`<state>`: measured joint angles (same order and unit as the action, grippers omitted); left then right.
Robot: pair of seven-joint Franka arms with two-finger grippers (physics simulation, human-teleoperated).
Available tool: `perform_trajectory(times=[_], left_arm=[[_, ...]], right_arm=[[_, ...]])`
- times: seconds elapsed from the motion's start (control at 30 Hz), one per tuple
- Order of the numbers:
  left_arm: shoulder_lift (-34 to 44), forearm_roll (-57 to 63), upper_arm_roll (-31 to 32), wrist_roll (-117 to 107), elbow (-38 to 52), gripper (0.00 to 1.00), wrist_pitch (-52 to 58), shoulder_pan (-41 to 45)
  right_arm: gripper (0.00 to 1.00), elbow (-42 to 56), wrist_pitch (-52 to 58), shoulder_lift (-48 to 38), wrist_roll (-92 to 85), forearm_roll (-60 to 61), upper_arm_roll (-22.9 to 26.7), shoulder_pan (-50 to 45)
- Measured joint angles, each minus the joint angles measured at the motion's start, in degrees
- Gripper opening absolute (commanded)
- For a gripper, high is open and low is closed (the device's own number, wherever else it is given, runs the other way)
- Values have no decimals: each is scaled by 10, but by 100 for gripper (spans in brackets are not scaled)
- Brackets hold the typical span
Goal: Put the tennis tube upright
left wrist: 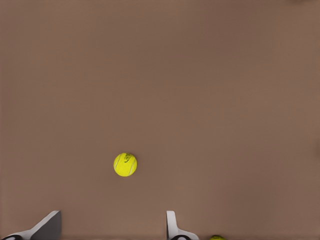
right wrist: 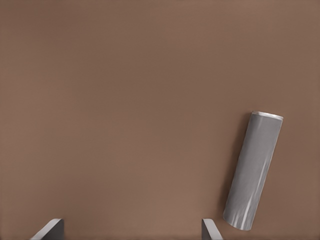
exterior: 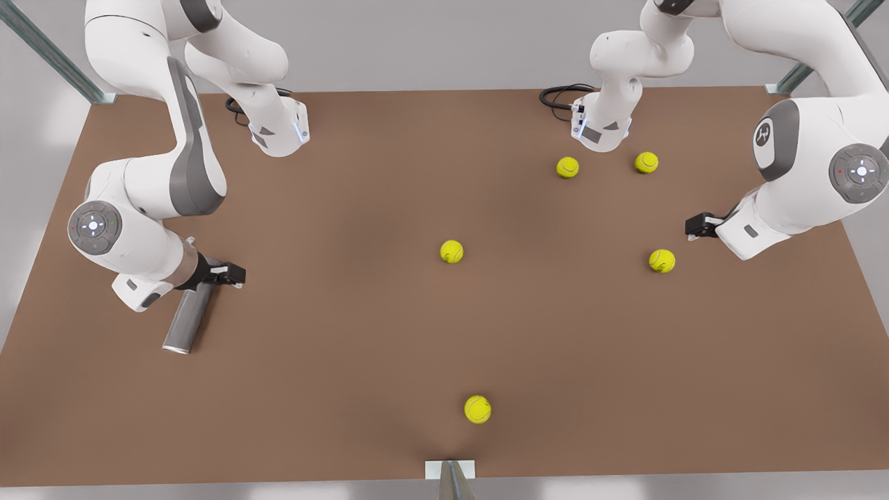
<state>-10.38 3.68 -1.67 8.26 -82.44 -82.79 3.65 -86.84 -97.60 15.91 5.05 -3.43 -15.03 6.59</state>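
We found the matte grey cylindrical tennis tube (right wrist: 253, 171) lying flat beside, not between, the right gripper (right wrist: 131, 229)'s wide-spread fingers, its long axis running away from them, while the left gripper (left wrist: 112, 227) waited well apart, likewise spread.

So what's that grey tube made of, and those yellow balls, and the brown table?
The tennis tube looks like matte grey metal or plastic, with soft streaky highlights and a lighter silvery end rim; which one is unclear. The tennis balls look like fuzzy yellow-green felt with pale curved seams. The table looks like flat, dull brown board without gloss.
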Motion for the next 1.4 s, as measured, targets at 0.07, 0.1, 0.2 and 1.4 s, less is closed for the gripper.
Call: perform_trajectory(times=[0.07,0.1,0.2,1.4], left_arm=[[0,0,0,0,0,100,0,0],[0,0,0,0,0,100,0,0],[-1,0,0,0,0,100,1,0],[-25,-2,5,0,-2,100,13,-1]], right_arm=[[100,1,0,9,-5,1,0,3],[100,2,0,16,1,7,0,7],[100,1,-2,50,2,-2,2,23],[100,-167,-250,189,-27,-85,4,215]])
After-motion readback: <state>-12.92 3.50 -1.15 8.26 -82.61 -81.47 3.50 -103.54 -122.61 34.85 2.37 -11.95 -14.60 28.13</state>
